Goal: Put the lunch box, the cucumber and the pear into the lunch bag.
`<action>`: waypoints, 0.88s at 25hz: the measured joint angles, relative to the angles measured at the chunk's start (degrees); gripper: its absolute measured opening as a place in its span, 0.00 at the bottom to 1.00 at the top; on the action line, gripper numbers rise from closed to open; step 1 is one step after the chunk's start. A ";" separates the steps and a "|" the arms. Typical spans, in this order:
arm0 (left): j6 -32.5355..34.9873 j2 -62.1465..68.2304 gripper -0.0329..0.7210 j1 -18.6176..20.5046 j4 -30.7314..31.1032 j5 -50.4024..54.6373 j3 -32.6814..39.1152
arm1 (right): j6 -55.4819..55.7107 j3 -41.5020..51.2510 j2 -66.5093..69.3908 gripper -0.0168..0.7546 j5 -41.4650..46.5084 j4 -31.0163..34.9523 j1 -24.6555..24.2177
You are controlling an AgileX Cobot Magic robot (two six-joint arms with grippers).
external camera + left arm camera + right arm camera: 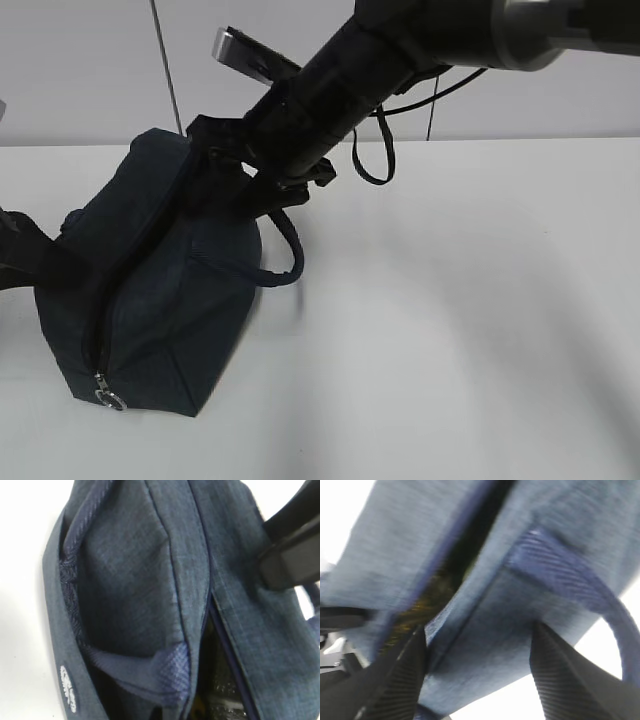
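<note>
The dark navy lunch bag (160, 290) stands at the table's left, its zipper partly open and the ring pull (108, 400) at the near end. My right gripper (232, 178) reaches across onto the bag's top. In the right wrist view it (480, 630) is open, one finger at the zipper gap and the other outside, with the bag's side fabric (485, 645) between them. Through the gap I see something yellow (199, 707) and shiny clear plastic (225, 700). The lunch box, cucumber and pear are otherwise hidden. The left arm (20, 250) meets the bag's left side; its fingers are closed.
The bag's padded handle (285, 255) loops out to the right. A black cable (375, 160) hangs from the right arm. The white table (460, 320) stretches to the right of the bag, with a pale wall behind.
</note>
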 joint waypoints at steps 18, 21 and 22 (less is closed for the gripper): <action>0.00 0.70 0.02 -0.05 -1.39 0.82 -1.33 | 1.67 2.81 -1.58 0.04 -1.23 -7.70 -2.35; -0.29 2.44 0.02 -1.12 -1.94 0.91 -3.92 | 0.64 8.43 -5.69 0.04 -3.27 -7.91 -4.02; -0.43 3.31 0.02 -2.02 -1.94 0.91 -4.99 | 0.01 10.03 -6.97 0.04 -3.85 -7.91 -4.49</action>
